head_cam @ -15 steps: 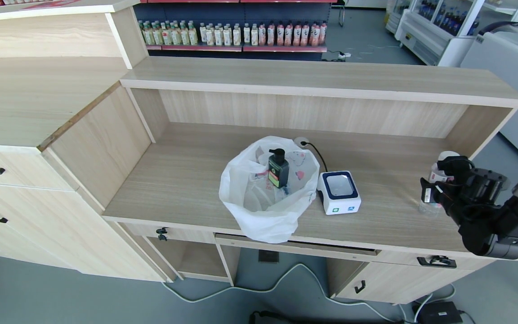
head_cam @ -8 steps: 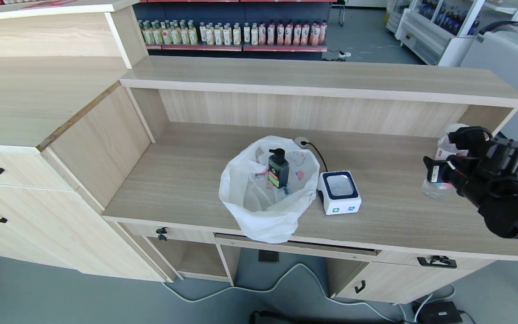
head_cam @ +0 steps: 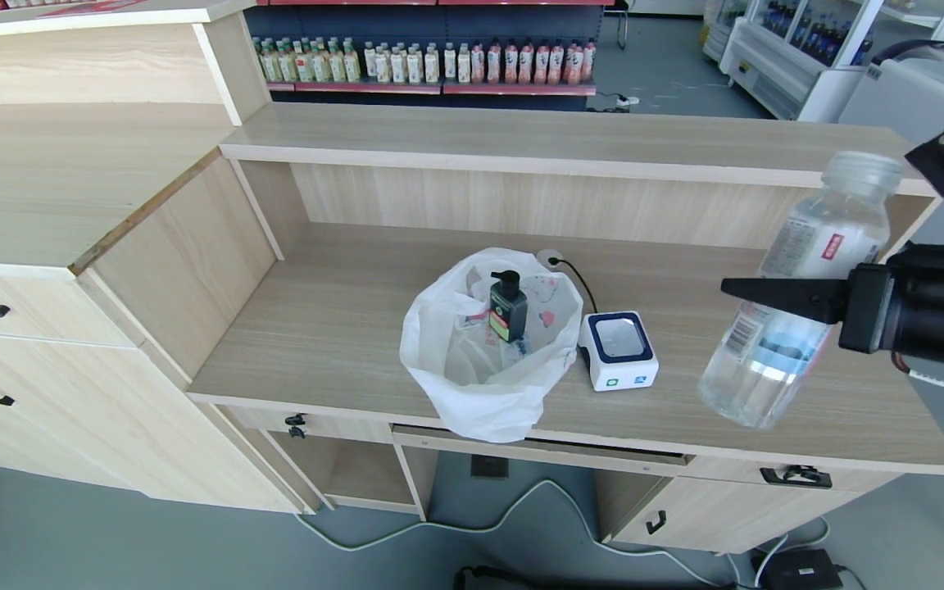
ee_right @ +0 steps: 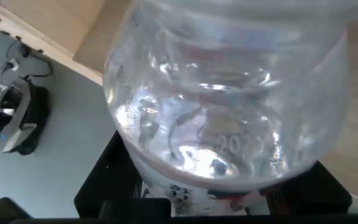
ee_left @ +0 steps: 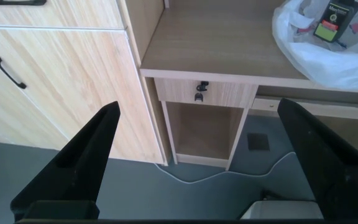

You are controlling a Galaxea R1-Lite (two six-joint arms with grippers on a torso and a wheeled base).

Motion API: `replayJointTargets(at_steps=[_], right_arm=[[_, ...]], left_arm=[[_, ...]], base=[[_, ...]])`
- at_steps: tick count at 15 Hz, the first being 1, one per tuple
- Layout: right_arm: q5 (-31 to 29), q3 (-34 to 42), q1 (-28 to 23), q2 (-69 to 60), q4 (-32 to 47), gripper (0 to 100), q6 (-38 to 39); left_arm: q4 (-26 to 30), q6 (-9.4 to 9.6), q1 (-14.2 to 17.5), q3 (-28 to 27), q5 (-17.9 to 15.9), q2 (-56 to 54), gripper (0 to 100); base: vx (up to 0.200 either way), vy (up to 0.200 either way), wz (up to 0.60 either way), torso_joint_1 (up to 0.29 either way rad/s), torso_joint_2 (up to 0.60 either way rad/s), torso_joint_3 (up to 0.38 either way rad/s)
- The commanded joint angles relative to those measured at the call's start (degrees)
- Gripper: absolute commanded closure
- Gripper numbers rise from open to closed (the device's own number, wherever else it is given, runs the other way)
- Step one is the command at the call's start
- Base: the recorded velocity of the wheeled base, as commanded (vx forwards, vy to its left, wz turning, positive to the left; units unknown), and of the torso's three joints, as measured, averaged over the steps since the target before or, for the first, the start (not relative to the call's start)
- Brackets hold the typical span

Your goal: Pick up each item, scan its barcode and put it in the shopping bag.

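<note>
Gripping the clear plastic water bottle (head_cam: 826,233) above the worktop's right end, the right gripper (head_cam: 773,290) is seemingly beginning the scan: barcode toward the white box scanner (head_cam: 618,349) next.

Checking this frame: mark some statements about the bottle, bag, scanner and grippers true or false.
1. The right gripper holds the water bottle tilted. True.
2. The bag is empty. False: a dark pump bottle stands in it.
3. The scanner sits on the counter just to the right of the bag. True.
4. The left gripper is shut on a can. False: it is open and holds nothing, low in front of the cabinet.
</note>
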Motion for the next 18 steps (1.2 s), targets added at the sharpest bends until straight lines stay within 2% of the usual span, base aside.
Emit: replayJointTargets(at_steps=[1,3,9,15,18], right_arm=[[1.84,0.10,8.97,-9.77,4.63,100,4.79],[3.95,-2.72,13.54,-12.58,10.78,100,9.09],[8.16,-6.32,17.84,-13.55,11.31,100,10.68],[8.16,-6.67,24.26,-15.39,11.48,100,10.68],[8.25,-7.29,25.49,-16.62,13.50,100,10.76]], left_arm=[[-0.02,0.00,0.04,0.05,0.02,-0.02,0],[-0.02,0.00,0.04,0.05,0.02,-0.02,0],[-0.02,0.00,0.04,-0.04,0.02,-0.02,0],[0.07,0.00,0.13,0.05,0.02,-0.02,0],[-0.02,0.00,0.04,0.05,0.02,-0.02,0]], base=[[0.000,0.000,0.00,0.000,0.00,0.000],[0.000,0.000,0.00,0.000,0.00,0.000],[0.000,0.000,0.00,0.000,0.00,0.000],[0.000,0.000,0.00,0.000,0.00,0.000],[0.000,0.000,0.00,0.000,0.00,0.000]])
